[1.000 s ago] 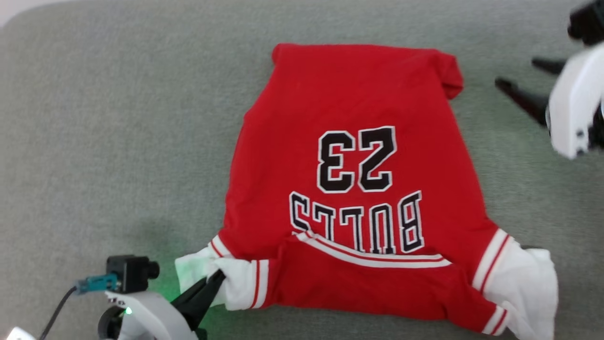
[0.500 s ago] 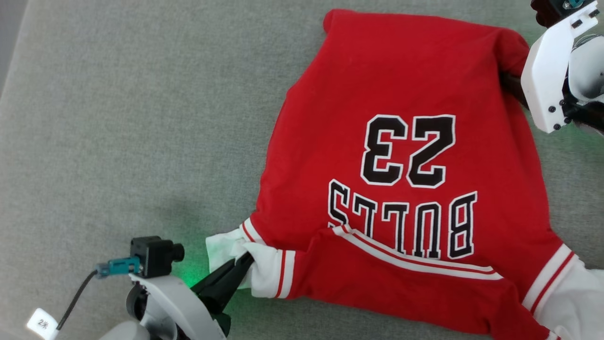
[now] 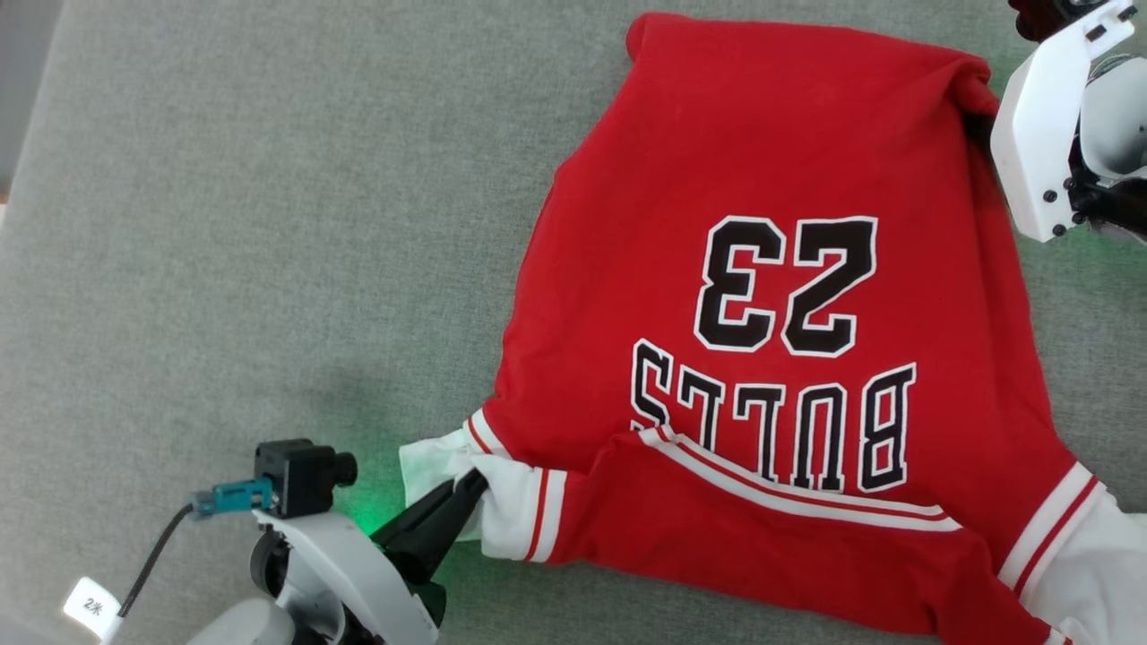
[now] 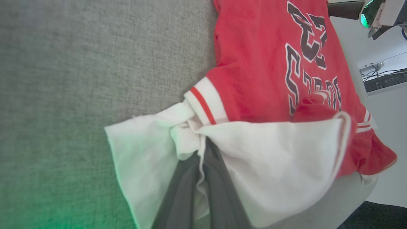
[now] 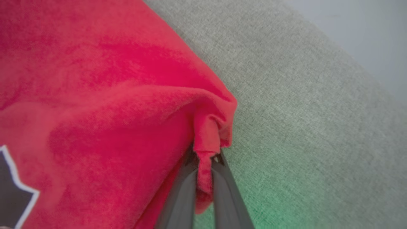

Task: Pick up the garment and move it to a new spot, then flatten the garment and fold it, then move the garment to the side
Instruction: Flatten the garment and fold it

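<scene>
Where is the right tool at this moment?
The right tool sits at the head view's upper right, pinching the far right corner of the red shirt on the grey surface.

On my head view the garment's white sleeve is cut off at the lower right corner. There the right gripper hides behind its white housing. My left gripper's tips are buried in cloth.

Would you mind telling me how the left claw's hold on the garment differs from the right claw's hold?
The left claw pinches a white sleeve at the near end of the garment; the right claw pinches a red corner at its far end. The left claw's cloth spreads loose around its fingers; the right claw's is a narrow tuck. Both are shut on the garment, which lies on the grey surface.
</scene>
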{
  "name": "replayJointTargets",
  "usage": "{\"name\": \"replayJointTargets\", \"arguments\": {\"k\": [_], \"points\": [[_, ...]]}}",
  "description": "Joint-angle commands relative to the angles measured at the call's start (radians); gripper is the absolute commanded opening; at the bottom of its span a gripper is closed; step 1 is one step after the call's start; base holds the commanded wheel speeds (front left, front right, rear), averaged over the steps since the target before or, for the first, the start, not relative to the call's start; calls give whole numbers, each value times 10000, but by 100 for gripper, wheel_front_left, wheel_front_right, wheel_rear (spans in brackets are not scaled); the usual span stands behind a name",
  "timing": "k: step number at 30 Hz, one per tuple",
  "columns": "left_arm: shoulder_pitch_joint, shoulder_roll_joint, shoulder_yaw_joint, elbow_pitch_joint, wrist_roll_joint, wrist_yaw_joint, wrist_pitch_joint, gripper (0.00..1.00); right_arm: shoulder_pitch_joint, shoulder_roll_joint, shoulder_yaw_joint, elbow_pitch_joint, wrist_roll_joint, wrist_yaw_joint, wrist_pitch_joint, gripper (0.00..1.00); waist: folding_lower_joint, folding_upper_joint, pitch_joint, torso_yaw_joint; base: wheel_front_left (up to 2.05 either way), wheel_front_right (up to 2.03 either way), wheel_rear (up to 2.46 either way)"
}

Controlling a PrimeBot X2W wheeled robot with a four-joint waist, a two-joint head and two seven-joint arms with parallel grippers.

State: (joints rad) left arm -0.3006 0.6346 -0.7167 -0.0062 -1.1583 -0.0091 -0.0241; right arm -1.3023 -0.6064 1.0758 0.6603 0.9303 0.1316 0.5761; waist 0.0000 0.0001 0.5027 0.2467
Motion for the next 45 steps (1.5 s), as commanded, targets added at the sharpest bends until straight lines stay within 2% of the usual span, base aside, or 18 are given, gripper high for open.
{"name": "replayJointTargets", "arguments": {"k": [1, 10, 19, 31, 36, 40, 45], "points": [[-134, -58, 61, 273, 35, 102, 7, 0, 263, -103, 308, 362, 185, -19, 0, 0, 0, -1, -175, -97, 0, 0, 0], [48, 37, 176, 228, 80, 223, -259, 0, 348, -201, 815, 280, 1042, -17, -606, 0, 0, -1, -792, -550, 0, 0, 0], [60, 105, 259, 173, 177, 358, -427, 0, 1167, -1165, 1392, -855, 1654, -17, -975, 0, 0, -1, -1297, -1015, 0, 0, 0], [140, 221, 423, 230, 235, 554, -635, 0, 4269, -3718, 1701, -4481, 2749, -17, -839, 0, 0, -1, -1839, -1875, 0, 0, 0], [327, 388, 497, 66, 158, 658, -666, 0, 5787, -4435, 1681, -5845, 2987, -17, -792, 0, 0, -1, -1945, -2163, 0, 0, 0], [419, 528, 538, -68, 144, 723, -639, 0, 6964, -4556, 1702, -6535, 2965, -17, -687, 0, 0, -1, -1935, -2347, 0, 0, 0], [451, 610, 511, -178, 206, 800, -604, 0, 8055, -4228, 1469, -6688, 2668, -19, -634, 0, 0, -1, -1894, -2496, 0, 0, 0]]}}
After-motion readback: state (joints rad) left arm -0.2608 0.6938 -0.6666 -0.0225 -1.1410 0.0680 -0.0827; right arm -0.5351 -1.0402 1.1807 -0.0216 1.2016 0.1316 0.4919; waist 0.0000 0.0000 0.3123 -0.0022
